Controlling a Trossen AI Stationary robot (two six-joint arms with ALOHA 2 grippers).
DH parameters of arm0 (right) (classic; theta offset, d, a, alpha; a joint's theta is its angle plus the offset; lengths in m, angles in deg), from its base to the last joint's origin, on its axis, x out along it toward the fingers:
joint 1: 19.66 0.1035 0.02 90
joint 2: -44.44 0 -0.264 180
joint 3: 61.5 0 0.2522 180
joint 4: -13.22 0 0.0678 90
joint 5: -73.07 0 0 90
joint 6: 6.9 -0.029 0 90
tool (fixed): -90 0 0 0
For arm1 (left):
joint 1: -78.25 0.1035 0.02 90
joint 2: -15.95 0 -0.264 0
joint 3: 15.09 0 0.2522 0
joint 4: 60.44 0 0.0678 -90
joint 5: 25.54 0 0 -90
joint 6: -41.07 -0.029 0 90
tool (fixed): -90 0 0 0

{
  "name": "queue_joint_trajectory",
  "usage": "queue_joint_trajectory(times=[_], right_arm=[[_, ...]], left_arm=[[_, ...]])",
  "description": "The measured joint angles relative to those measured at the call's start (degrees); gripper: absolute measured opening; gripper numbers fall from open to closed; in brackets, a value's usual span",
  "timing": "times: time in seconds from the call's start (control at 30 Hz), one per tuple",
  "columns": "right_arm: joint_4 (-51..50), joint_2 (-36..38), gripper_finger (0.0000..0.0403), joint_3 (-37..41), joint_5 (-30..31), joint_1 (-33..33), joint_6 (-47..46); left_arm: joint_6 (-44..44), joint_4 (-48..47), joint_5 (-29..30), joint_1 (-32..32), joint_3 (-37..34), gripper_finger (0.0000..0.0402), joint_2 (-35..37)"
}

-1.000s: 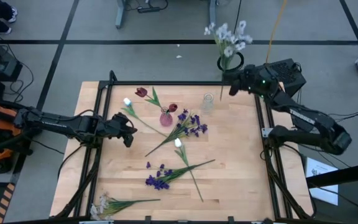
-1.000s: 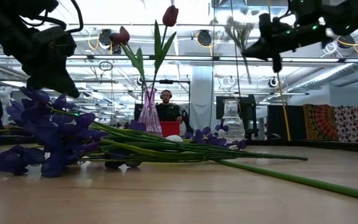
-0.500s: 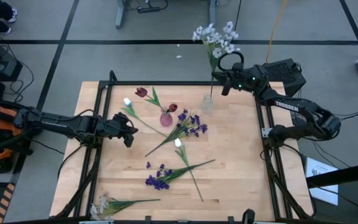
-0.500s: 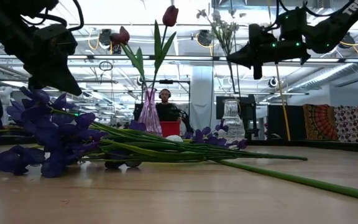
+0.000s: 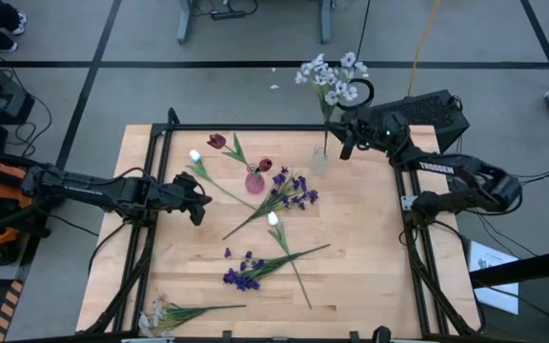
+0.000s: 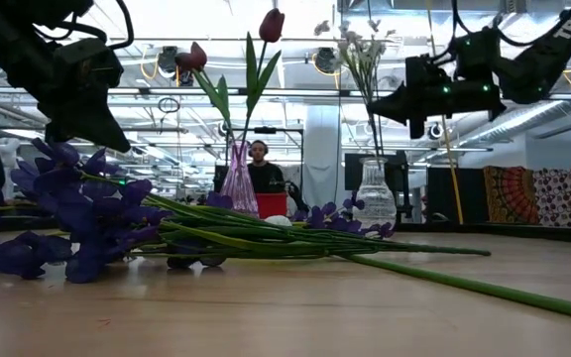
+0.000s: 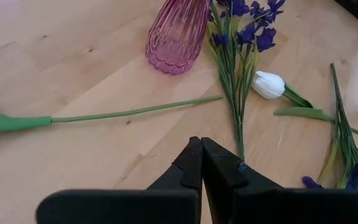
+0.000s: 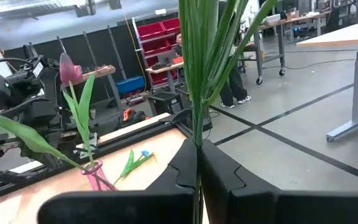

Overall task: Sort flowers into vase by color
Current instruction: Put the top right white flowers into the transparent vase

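The sorting is partly done, by the look of things. The pink vase (image 5: 254, 180) already holds the two dark red tulips (image 6: 272, 25), standing upright in it, and the right hand (image 5: 343, 145) is closed tight on the stem of a spray of tiny white blossoms (image 5: 330, 78), holding it upright with the stem running down toward the clear vase (image 5: 319, 159) that sits just below and beside that hand. In the low view the stem seems to reach into the neck of the clear vase, though from that angle I cannot be sure it is truly inside rather than just behind it. The left hand (image 7: 201, 160) hovers over the left side of the counter (image 5: 370, 267) with its fingers pressed together and nothing between them; just ahead of it lie a purple blossom cluster (image 5: 294, 191) and a white tulip (image 7: 269, 84), with the pink vase a little farther on. What is left, as I judge it: releasing the white spray into the clear vase, then gathering the loose flowers lying flat, namely a second white tulip (image 5: 196, 156), a second purple cluster (image 5: 243, 273) and another white spray (image 5: 160, 312) at the counter's near edge, well away from both hands.
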Motion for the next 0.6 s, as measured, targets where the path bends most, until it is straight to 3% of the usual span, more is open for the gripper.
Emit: queue_joint_trajectory(times=[0.6], right_arm=[[1.6,-9.7,0.0016,1.4,0.8,3.3,1.4]], left_arm=[[0.0,0.0,0.1,0.0,0.0,0.0011,0.0]])
